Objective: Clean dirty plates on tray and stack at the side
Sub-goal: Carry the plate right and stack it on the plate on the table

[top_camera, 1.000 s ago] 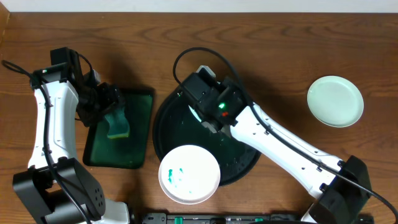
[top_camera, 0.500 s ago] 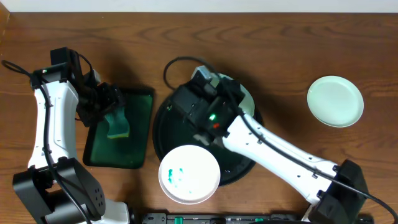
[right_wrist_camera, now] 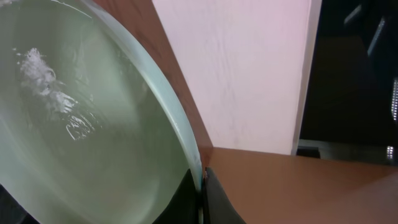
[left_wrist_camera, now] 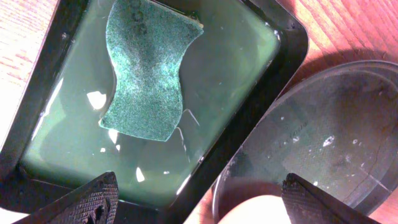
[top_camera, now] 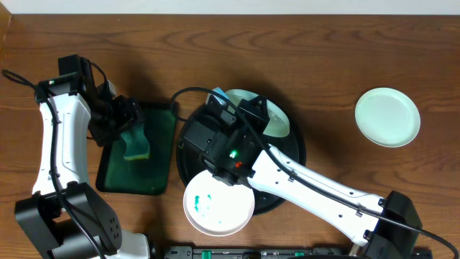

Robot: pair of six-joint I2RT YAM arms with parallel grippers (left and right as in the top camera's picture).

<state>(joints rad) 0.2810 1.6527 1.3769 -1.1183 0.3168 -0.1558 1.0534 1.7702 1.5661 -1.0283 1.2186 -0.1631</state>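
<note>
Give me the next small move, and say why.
Probably keep moving the plate in the right gripper and hold the left gripper still: it hangs open above the sponge in the green tray, while the right gripper pinches a wet-looking plate by its rim over the black tray.

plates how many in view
3: smeared plate at the tray's front edge; second plate in the right gripper above the tray; plain plate far right on the table. None seems hidden.

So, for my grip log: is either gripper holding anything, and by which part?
The right gripper pinches a plate by its rim. The left gripper is open and holds nothing.
</note>
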